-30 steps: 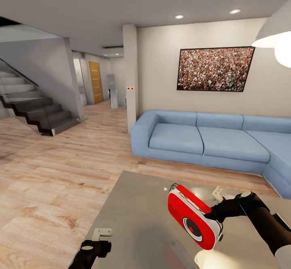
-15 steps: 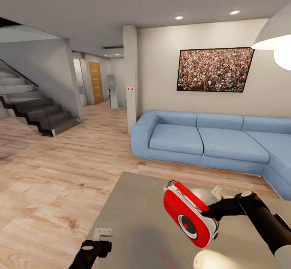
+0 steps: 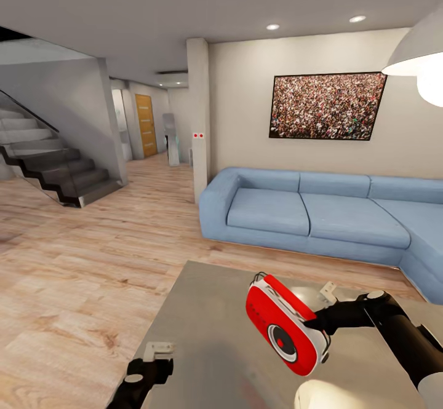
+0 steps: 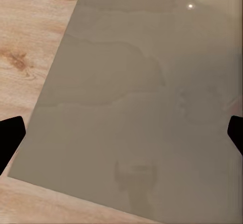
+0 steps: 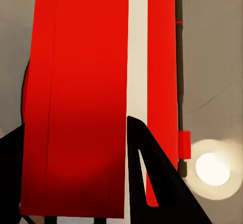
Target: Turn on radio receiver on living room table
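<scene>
2 claws in head view. Right claw (image 3: 321, 323), lower right of frame, clamped on radio receiver (image 3: 283, 326); radio held tilted above glossy grey surface (image 3: 209, 335), dial centre red. Right wrist view: red body with white trim (image 5: 136, 57) between dark fingers (image 5: 157, 183). Left claw (image 3: 154, 360) at lower left over surface edge, fingers apart. Blue sofa (image 3: 320, 212) behind, crowd picture (image 3: 326, 105) on wall.

Glossy surfaces, matt cloth and grained wood

A mirror-smooth sheen is shown by the grey rectangular table top (image 3: 209, 329); smooth shiny plastic by the red rounded radio (image 3: 280, 326); matt cloth by the blue sofa (image 3: 320, 215); grained planks by the wood floor (image 3: 80, 273).
</scene>
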